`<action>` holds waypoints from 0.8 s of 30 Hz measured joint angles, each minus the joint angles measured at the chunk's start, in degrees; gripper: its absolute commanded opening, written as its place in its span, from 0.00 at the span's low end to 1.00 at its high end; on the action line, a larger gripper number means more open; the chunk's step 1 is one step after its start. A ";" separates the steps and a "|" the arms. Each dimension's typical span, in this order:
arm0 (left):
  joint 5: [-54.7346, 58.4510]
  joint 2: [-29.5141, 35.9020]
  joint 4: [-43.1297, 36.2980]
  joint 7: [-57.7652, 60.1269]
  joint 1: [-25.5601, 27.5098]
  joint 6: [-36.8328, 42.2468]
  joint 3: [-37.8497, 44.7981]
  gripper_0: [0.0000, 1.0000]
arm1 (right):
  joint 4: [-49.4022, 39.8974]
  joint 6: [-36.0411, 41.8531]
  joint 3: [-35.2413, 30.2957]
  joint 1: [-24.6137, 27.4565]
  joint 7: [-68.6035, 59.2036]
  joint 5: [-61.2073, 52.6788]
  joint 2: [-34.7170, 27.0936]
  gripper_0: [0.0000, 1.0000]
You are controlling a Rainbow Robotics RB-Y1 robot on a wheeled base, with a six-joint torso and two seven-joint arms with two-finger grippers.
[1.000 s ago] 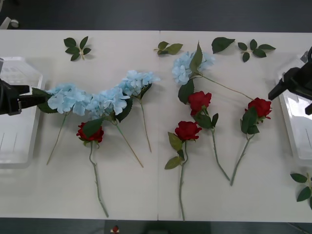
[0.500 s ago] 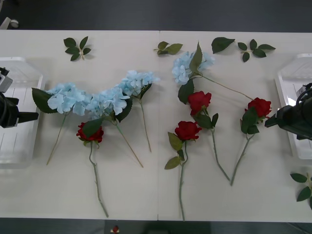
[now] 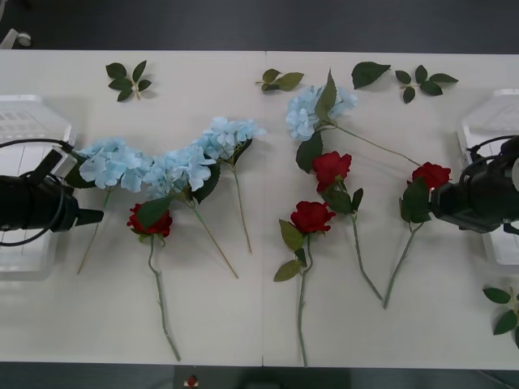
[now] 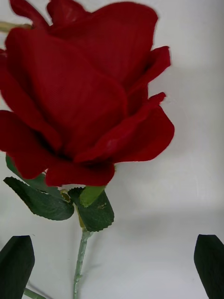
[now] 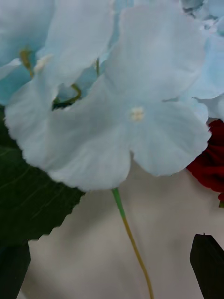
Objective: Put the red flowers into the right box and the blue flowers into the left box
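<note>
the black left tool is held wide beside the leftmost pale sky-blue hydrangea cluster; the black right tool is spread wide by the rightmost deep-red rose on the white counter.

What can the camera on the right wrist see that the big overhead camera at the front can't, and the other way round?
The right wrist view alone shows the open black fingertips on either side of one stem, with nothing held.

The front view alone shows the whole table: the blue flowers, the other red flowers, the left box, the right box, loose leaf sprigs, and the left gripper.

Both show the rightmost rose, where the right gripper sits.
</note>
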 measured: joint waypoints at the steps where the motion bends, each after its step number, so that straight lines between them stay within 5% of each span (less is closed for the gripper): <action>1: -1.01 -0.61 0.00 0.00 -0.36 0.08 0.00 1.00 | 0.01 -0.12 0.00 0.00 0.97 0.05 0.25 1.00; 14: -12.18 -7.81 0.96 3.52 -2.23 0.08 0.00 1.00 | 3.27 -2.22 0.00 0.00 2.92 1.75 5.35 1.00; 17: -13.97 -9.50 3.26 3.52 -2.87 0.07 0.00 0.94 | 4.07 -3.26 0.02 0.00 3.21 2.93 6.25 0.86; 19: -14.87 -10.67 5.02 3.52 -3.64 0.04 0.00 0.78 | 4.36 -4.45 0.10 0.00 3.23 3.05 6.54 0.80; 23: -16.02 -11.25 6.03 3.52 -4.87 -0.13 0.02 0.00 | 4.41 -4.94 0.55 0.00 3.40 3.73 6.54 0.69; 24: -16.02 -11.29 6.03 3.52 -4.98 -0.13 0.02 0.00 | 4.41 -4.95 0.84 0.00 3.78 4.12 6.54 0.68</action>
